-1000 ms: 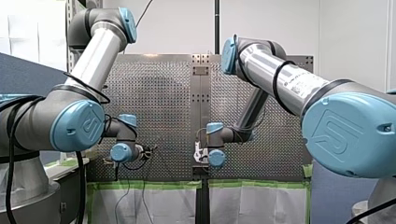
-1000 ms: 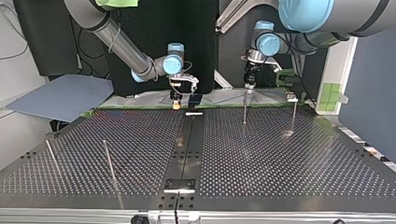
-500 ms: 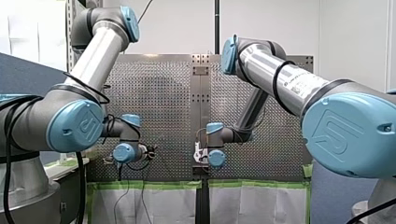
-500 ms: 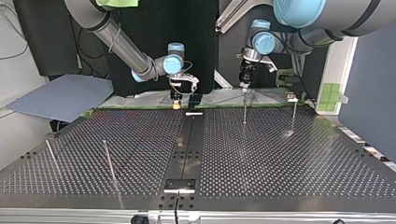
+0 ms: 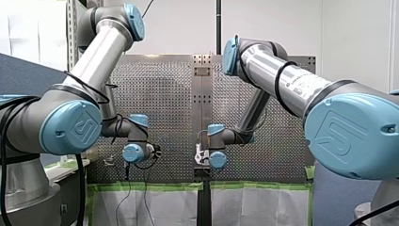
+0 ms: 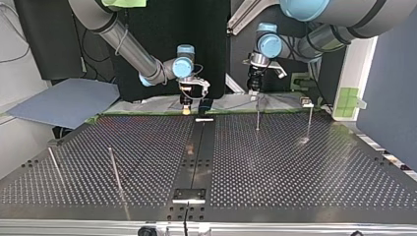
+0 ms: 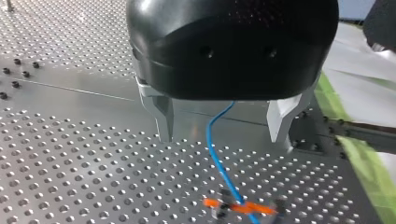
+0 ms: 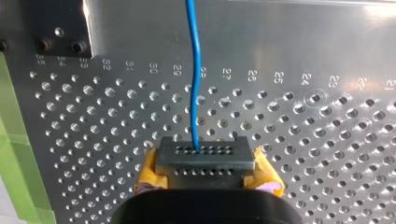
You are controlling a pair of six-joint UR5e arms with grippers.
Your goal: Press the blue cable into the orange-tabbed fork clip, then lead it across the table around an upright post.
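Where the blue cable (image 7: 215,154) runs ahead of my left gripper (image 7: 223,122), it passes between the spread metal fingers (image 7: 163,114), touching neither, and crosses the orange-tabbed fork clip (image 7: 238,207) on the table (image 7: 70,154). Its end sits in a black connector block (image 8: 204,161) clamped between the yellow pads (image 8: 149,170) of my right gripper (image 8: 205,173); in the top view both grippers hang upper middle, by two upright posts (image 6: 257,115).

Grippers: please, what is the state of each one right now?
Left gripper: open, the blue cable runs free between its jaws.
Right gripper: closed on the black connector block at the cable's end.
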